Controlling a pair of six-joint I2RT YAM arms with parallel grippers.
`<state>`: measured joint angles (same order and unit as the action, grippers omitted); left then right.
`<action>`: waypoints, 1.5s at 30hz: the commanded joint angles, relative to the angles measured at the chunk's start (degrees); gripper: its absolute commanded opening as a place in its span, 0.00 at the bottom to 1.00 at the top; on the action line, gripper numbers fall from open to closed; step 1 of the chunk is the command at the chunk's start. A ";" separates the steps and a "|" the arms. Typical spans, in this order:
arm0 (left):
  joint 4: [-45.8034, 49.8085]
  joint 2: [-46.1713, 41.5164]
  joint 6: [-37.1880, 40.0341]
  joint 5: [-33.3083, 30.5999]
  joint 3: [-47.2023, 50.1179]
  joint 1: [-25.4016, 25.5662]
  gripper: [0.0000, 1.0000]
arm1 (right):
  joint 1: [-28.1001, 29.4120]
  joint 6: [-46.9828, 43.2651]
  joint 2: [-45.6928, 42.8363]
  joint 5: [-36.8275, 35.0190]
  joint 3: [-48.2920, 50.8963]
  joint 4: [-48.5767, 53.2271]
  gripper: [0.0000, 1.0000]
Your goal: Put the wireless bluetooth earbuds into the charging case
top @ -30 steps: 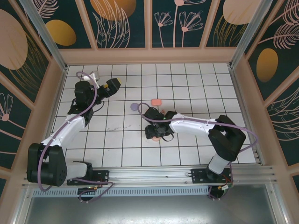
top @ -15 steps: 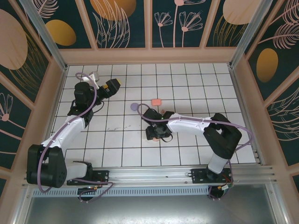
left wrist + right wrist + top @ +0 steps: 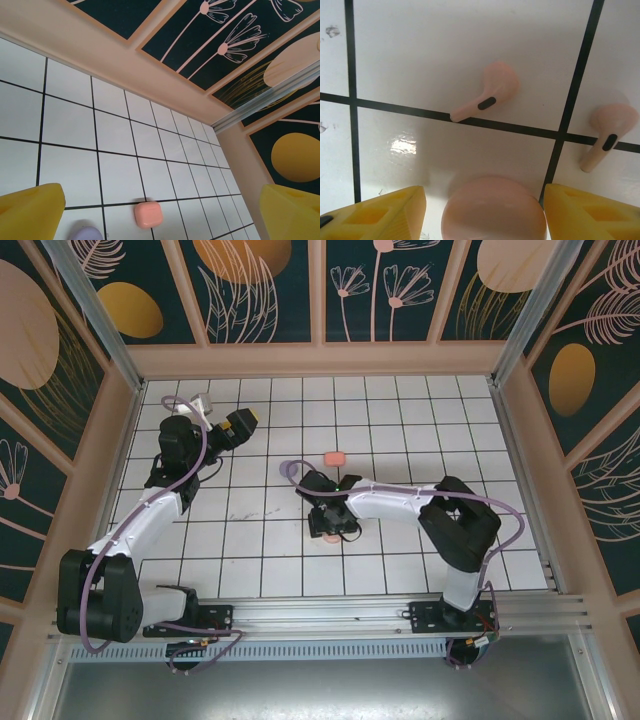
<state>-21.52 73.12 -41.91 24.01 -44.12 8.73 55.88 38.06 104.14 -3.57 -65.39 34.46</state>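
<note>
right fingers [image 3: 375, 212] on either side of pink case

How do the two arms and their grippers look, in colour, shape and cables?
Both arms have rounded white shells between bulky black joints: the left arm and the right arm. A thin purple cable runs along each. The left gripper and the right gripper end in blocky yellow fingers with moulded hollows.

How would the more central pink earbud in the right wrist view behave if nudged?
The earbud has a bulbous head and thin stem, so it would probably pivot or roll. Its smooth shell on glossy tile likely slides.
</note>
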 commanded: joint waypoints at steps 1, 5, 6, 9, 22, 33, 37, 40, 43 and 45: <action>-2.62 0.09 -0.35 1.11 0.70 0.15 0.99 | 0.63 0.92 1.14 -1.09 -1.41 3.11 0.64; -2.83 0.52 -0.70 1.64 0.71 0.11 0.99 | 1.32 0.78 1.64 -1.08 -1.21 3.60 0.64; -2.93 0.61 -0.79 1.69 0.61 0.14 0.99 | 1.49 0.63 1.67 -1.06 -1.15 3.68 0.64; -3.01 0.84 -0.79 2.24 0.41 0.15 0.99 | 1.95 -0.38 1.72 -0.76 -1.06 3.60 0.64; -3.36 1.45 -0.99 4.94 0.22 0.31 0.99 | 1.87 -4.52 3.58 -0.21 -1.10 4.13 0.63; -3.66 2.41 -1.20 5.86 -0.31 1.62 0.99 | 1.60 -10.14 5.09 -1.83 -2.15 5.97 0.63; -3.50 2.78 -0.99 5.87 -0.66 2.12 0.99 | 1.52 -10.77 5.38 -1.70 -2.20 5.88 0.60; -3.36 2.86 -0.90 5.72 -0.89 2.52 0.99 | 1.52 -10.64 5.29 -1.27 -1.94 5.71 0.57; -3.09 2.99 -0.73 5.51 -1.39 2.91 0.99 | 1.52 -10.30 4.49 -0.76 -1.52 5.71 0.51; -2.94 2.91 -0.75 5.33 -1.65 3.13 0.99 | 1.54 -9.95 3.68 -0.56 -1.11 5.70 0.46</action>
<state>-23.38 75.81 -42.35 28.69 -44.14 11.40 57.39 28.40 106.87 -3.77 -67.79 38.09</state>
